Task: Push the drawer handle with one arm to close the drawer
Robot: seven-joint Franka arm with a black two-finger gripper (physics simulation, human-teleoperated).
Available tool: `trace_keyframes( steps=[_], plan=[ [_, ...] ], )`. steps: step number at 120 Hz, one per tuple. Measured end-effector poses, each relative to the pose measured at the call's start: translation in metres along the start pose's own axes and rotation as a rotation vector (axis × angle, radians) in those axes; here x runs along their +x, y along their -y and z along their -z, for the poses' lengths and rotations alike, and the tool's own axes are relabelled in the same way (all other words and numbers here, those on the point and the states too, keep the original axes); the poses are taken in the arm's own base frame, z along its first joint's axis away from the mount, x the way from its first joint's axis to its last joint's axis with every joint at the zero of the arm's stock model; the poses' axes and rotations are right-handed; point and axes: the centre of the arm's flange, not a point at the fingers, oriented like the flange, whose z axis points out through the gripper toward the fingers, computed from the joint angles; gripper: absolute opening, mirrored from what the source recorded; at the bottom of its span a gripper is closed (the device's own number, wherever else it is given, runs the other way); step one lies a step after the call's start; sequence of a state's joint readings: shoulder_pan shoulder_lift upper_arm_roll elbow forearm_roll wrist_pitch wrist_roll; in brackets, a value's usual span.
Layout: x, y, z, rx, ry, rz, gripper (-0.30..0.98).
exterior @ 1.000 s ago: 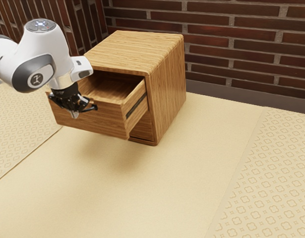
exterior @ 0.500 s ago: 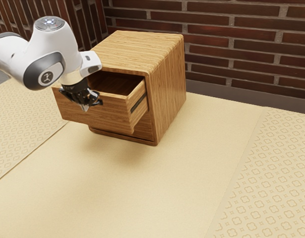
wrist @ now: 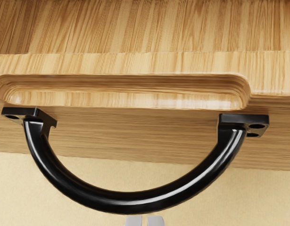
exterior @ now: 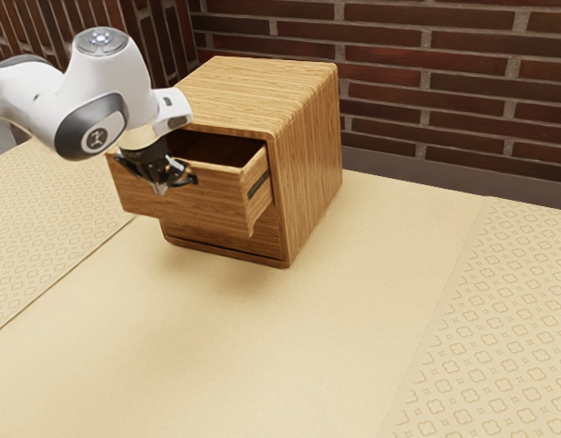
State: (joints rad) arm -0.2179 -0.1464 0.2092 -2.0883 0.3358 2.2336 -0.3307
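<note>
The close is unfinished: the upper drawer (exterior: 216, 199) stands well out past the front edge of the wooden cabinet (exterior: 307, 155), its side wall and dark slide rail (exterior: 259, 186) bare beside the front corner at the exterior view's right. The black bow handle (wrist: 130, 202) is fixed to the drawer front, out ahead of the cabinet's front edge. The gripper (exterior: 160, 189) is at the handle, fingertips together but for a sliver, with nothing held between them; whether they touch the bar I cannot tell. What is left, I judge, is a steady, level push toward the cabinet until the drawer front meets its front edge, without the fingertips slipping off the curved bar
</note>
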Motion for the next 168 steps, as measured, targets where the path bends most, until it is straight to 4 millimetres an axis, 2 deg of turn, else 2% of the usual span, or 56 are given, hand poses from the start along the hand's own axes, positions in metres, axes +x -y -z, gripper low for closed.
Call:
trace_keyframes(
  steps=[70, 91, 126, 168],
  plan=[
    [0.03, -0.009, -0.023, 0.014, -0.03, -0.017, -0.1],
    [0.043, -0.013, -0.022, 0.013, -0.061, -0.028, -0.1],
    [0.053, -0.019, -0.022, 0.021, -0.084, -0.051, -0.1],
    [0.066, -0.012, -0.03, 0.049, -0.093, -0.057, -0.1]
  ],
)
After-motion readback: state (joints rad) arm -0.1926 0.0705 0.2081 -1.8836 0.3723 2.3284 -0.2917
